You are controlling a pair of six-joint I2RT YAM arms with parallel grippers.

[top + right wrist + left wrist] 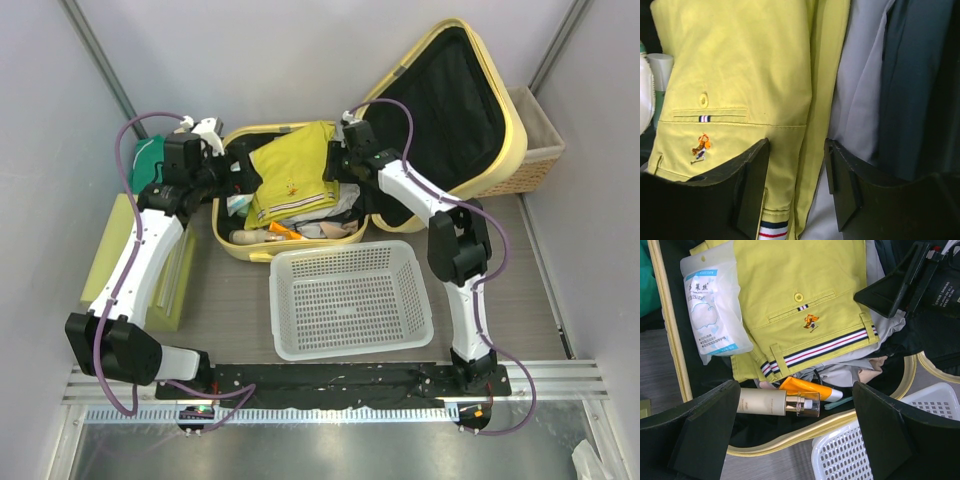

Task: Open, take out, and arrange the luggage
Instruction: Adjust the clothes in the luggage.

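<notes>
The pale yellow luggage lies open at the back of the table, its black-lined lid leaning up to the right. Folded yellow trousers top the clothes inside. My right gripper reaches in from the right and is part open around the trousers' folded edge, which lies in the gap in the gripper. My left gripper hovers wide open over the luggage's front left corner, above a beige pump bottle and an orange tube. Nothing is between its fingers.
A white perforated basket stands right in front of the luggage. A yellow-green box lies at the left and a wicker basket at the back right. A white wipes packet, grey cloth and a dark garment lie inside.
</notes>
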